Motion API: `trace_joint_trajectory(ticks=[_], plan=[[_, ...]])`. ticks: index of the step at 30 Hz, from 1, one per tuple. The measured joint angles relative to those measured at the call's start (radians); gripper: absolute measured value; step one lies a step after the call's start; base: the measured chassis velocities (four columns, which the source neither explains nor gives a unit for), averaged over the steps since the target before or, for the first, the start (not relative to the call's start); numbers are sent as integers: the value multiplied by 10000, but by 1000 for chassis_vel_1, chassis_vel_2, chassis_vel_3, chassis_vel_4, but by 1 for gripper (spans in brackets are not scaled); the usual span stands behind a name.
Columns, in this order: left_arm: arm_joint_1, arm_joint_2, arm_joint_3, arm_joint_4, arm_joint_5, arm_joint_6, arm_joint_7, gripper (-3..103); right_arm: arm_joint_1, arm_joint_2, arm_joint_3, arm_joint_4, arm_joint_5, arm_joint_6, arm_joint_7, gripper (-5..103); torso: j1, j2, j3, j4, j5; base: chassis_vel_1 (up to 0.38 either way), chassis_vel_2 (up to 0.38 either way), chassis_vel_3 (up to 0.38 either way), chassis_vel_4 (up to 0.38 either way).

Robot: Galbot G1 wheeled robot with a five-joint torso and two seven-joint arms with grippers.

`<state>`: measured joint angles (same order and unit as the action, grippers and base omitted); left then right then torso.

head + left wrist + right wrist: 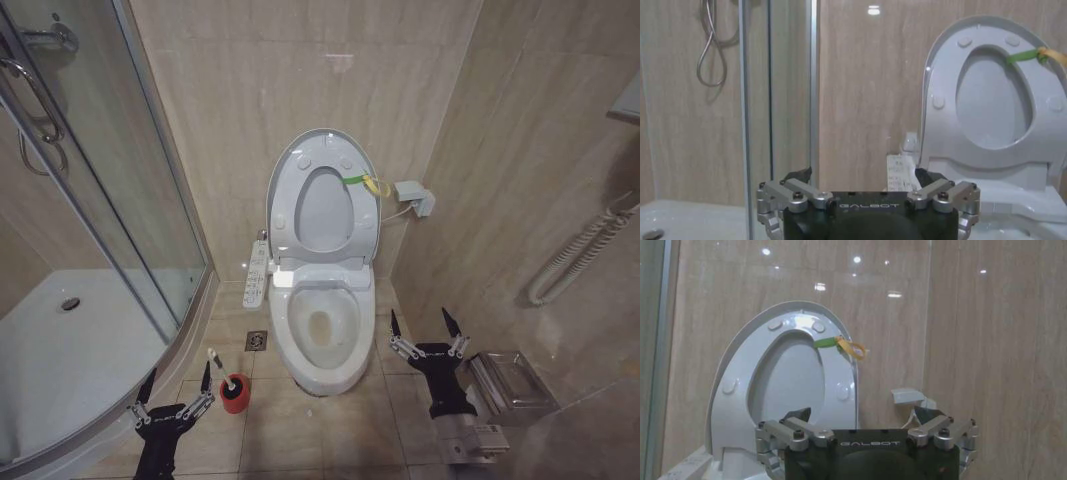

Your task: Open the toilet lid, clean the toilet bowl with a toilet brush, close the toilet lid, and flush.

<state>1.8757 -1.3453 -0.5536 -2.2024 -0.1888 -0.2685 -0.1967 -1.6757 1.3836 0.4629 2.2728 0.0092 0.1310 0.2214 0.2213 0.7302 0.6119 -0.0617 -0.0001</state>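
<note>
"GALBOT" is printed in pale letters on the black body of each gripper in the wrist views. The left gripper [177, 384] is held low over the floor tiles, fingers spread wide and holding nothing, just beside the toilet brush [217, 366], which stands in its red holder cup [235, 394]. The right gripper [425, 325] is held low at the other side of the toilet bowl [322, 322], equally wide open and empty. The toilet lid [286, 170] is raised against the wall, with the seat ring [364, 215] lifted against it.
</note>
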Motion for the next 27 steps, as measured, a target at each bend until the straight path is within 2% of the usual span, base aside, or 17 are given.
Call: trace_joint_trajectory(ticks=[27], plan=[[-402, 150, -85, 423, 194, -218, 223, 100, 0, 0, -1, 0, 0, 0, 0, 100, 0, 0, 0, 0, 0, 0, 0, 0, 0]])
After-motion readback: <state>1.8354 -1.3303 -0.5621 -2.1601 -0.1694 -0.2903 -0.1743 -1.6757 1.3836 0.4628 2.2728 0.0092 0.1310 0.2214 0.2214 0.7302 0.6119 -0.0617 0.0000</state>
